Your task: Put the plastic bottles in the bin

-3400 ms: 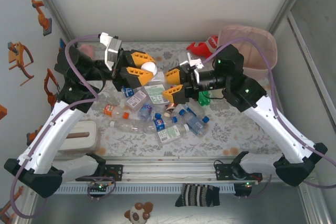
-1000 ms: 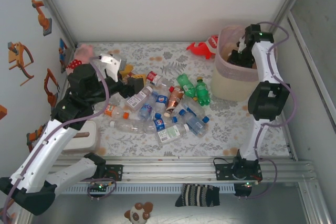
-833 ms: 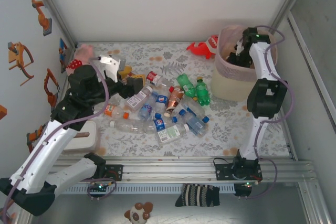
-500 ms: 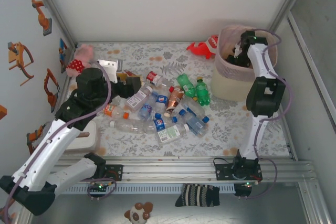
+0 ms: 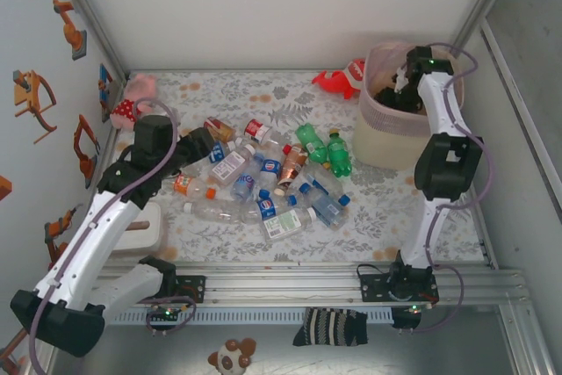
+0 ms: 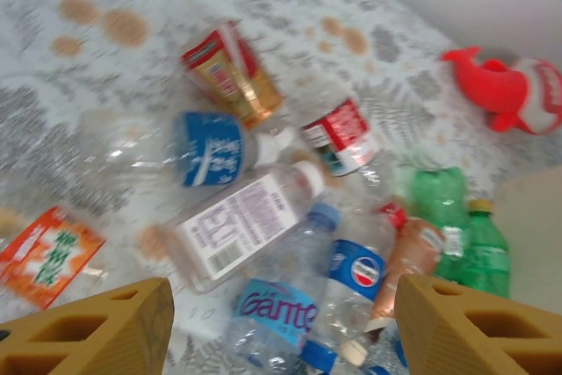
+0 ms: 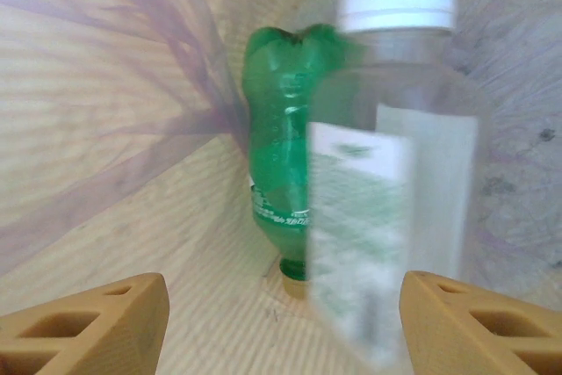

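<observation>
Several plastic bottles (image 5: 263, 183) lie in a heap mid-table, two green ones (image 5: 323, 148) at its right. My left gripper (image 5: 200, 140) hovers open over the heap's left end. Its wrist view has a clear "Gamte" bottle (image 6: 283, 309) between and beyond the fingers (image 6: 97, 331), with a white-labelled bottle (image 6: 239, 226) and a blue-labelled one (image 6: 207, 148) further on. My right gripper (image 5: 392, 94) is down inside the bin (image 5: 386, 148), open. Beyond it a clear white-capped bottle (image 7: 399, 173) is blurred and free of the fingers (image 7: 487, 327), beside a green bottle (image 7: 285, 173) on the bin floor.
A pink plush toy (image 5: 139, 90) sits at the far left and a red toy (image 5: 338, 79) just left of the bin. A white box (image 5: 140, 227) stands by the left arm. Walls close in the table on both sides.
My right gripper has opened inside the bin and let go of the clear bottle. My left gripper has come down towards the left end of the bottle heap.
</observation>
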You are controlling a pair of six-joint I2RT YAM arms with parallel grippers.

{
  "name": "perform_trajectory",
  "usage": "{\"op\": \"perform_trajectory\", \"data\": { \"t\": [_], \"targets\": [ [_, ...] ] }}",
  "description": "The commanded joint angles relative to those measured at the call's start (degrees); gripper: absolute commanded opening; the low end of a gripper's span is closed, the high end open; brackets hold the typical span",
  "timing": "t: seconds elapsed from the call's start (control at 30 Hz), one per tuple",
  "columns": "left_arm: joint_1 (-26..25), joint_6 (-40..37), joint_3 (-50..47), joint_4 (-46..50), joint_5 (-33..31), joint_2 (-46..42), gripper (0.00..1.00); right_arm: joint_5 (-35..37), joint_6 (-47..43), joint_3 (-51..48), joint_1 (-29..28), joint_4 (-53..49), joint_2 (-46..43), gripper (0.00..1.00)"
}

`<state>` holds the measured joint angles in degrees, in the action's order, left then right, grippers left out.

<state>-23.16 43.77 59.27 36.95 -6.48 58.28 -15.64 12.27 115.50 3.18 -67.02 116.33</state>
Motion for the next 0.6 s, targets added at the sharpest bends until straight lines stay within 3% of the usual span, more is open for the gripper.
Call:
{"op": "perform_trajectory", "data": {
  "t": [0.0, 0.33, 0.57],
  "targets": [
    [0.6, 9.0, 1.7, 8.3, -7.9, 2.1, 0.67, 0.8, 1.2, -0.3, 0.2, -0.9, -4.9, 0.69],
    [3.6, 18.8, 2.1, 15.8, -11.1, 8.4, 0.68, 1.6, 1.5, 2.0, 0.2, -3.3, -11.5, 0.69],
    [8.0, 22.8, -1.0, 15.4, -6.9, 11.1, 0.67, 2.0, 1.4, 4.2, 0.1, -5.5, -15.7, 0.69]
  ]
}}
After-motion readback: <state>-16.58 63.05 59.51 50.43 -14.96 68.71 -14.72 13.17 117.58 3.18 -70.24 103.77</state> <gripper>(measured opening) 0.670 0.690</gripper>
